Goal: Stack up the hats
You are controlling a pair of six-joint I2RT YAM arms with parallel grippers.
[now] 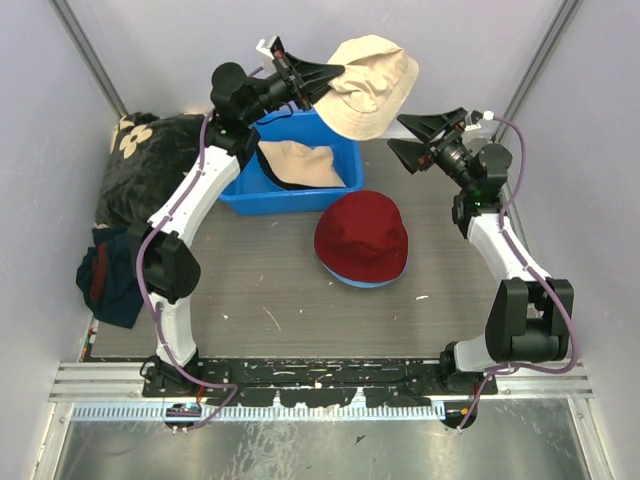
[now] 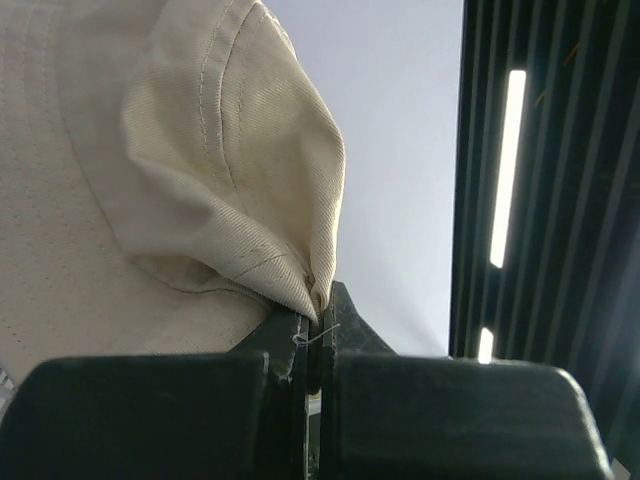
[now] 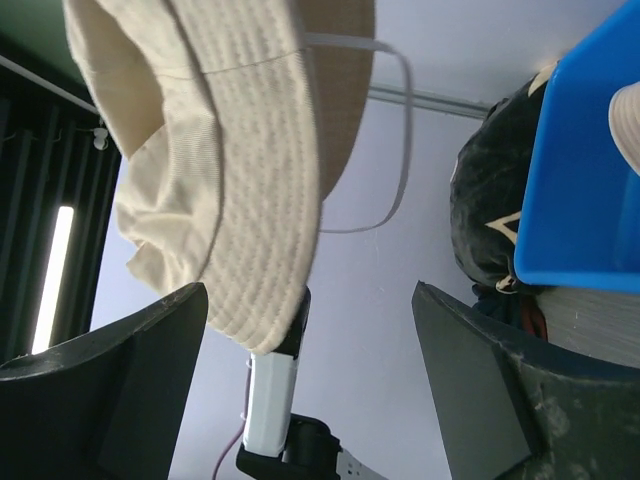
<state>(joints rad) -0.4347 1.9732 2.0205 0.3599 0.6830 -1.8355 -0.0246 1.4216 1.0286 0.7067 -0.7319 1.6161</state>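
Observation:
My left gripper (image 1: 335, 75) is raised above the blue bin (image 1: 290, 200) and shut on a cream hat (image 1: 372, 85), which hangs from it in the air. In the left wrist view the crown fabric (image 2: 150, 150) is pinched between the closed jaws of the left gripper (image 2: 318, 320). My right gripper (image 1: 405, 135) is open just right of that hat, and it holds nothing. In the right wrist view the hat's brim (image 3: 230, 150) hangs close to one finger (image 3: 120, 380). A second cream hat (image 1: 300, 165) lies in the bin. A dark red hat (image 1: 362, 238) sits on a light blue hat (image 1: 360, 283) on the table.
A black blanket with cream flowers (image 1: 150, 165) is heaped at the left wall, and it also shows in the right wrist view (image 3: 490, 220). A navy cloth with red trim (image 1: 110, 275) lies in front of the blanket. The bin's blue wall (image 3: 590, 180) is at the right of the right wrist view.

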